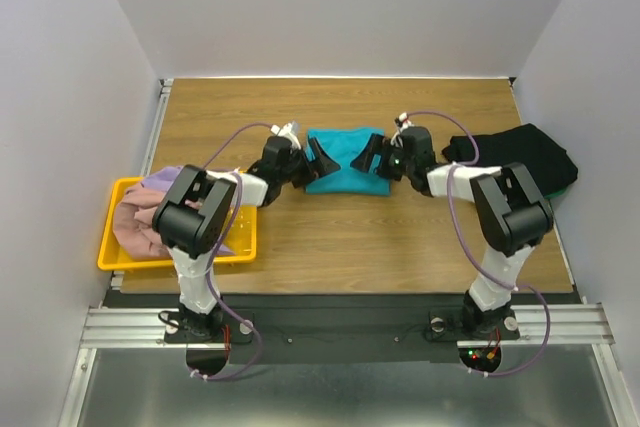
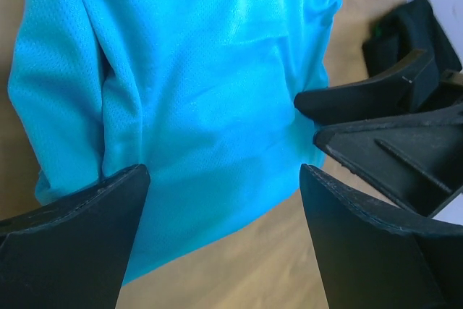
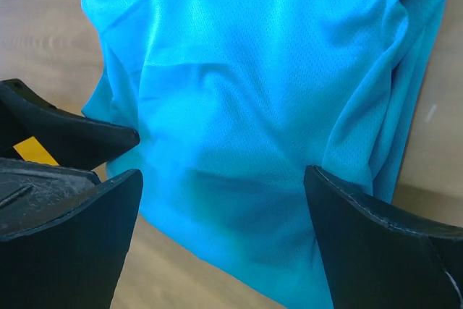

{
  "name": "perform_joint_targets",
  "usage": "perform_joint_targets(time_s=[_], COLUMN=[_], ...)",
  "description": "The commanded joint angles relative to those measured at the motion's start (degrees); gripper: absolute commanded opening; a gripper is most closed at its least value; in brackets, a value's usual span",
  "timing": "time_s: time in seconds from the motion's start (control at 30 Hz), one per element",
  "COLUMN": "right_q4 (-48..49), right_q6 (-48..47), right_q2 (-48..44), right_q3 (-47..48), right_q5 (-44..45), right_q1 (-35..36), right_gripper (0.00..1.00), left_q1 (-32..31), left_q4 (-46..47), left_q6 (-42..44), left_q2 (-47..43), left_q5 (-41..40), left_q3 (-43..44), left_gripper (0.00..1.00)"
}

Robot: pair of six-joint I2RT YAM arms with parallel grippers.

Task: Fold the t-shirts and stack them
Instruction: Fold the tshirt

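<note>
The brown wood-grain counter [image 1: 340,237] carries everything. A folded teal mesh-cloth t-shirt [image 1: 345,162] lies flat on it between the two end effectors, straight ahead of each one's fingertips. A crumpled black cloth t-shirt [image 1: 520,157] lies on the counter to the outer side of the right end effector [image 1: 368,157], well apart from it. A yellow rectangular plastic tray [image 1: 115,247] sits well behind and to the outer side of the left end effector [image 1: 320,162]. It holds a bundled dusty pink cloth shirt [image 1: 130,227] with a lavender cloth shirt [image 1: 165,179] against it.

Both end effectors hang low over the teal t-shirt's opposite side edges and face each other. The left end effector's fingers [image 2: 79,215] stand wide apart with teal cloth showing between them and nothing clamped. The right end effector's fingers [image 3: 376,236] are likewise spread wide over the teal cloth, gripping nothing.
</note>
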Motion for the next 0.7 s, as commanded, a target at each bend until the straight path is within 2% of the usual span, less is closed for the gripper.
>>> perform_joint_targets(time_s=[0.0,0.13,0.3,0.43,0.53,0.67], right_q4=[-4.6,-4.7,-10.1,-14.7,-19.0,-21.8], right_q6=[3.0,7.0,7.7,5.7,4.6,2.7], right_q2=[-6.2,-16.0,-30.6,-39.0,-44.0,-45.7], right_q3=[-9.4,-22.2,-27.4,-26.9,-26.0,-25.2], right_q5=[4.0,7.8,9.2,9.7,13.2,15.2], right_q1=[2.5,5.1,8.3,8.7,8.7,8.7], right_gripper=[1.0,1.0,1.0,1.0,1.0,1.0], left_q1=[-1.9,-5.8,-12.6,-15.4,-16.3,-16.3], left_q4=[-3.8,-3.6,-6.0,-9.7,-16.9,-17.6], left_q6=[-0.2,-2.4,-6.1,-6.1,-4.0,-0.7], left_q2=[-6.4,-13.1,-25.2,-36.1,-41.8,-44.4], left_q5=[-3.8,-6.2,-10.4,-13.3,-17.5,-22.6], left_q3=[-11.4,-23.2,-30.0,-28.8,-25.5,-23.5], left_gripper=[0.99,0.99,0.99,0.99,0.99,0.99])
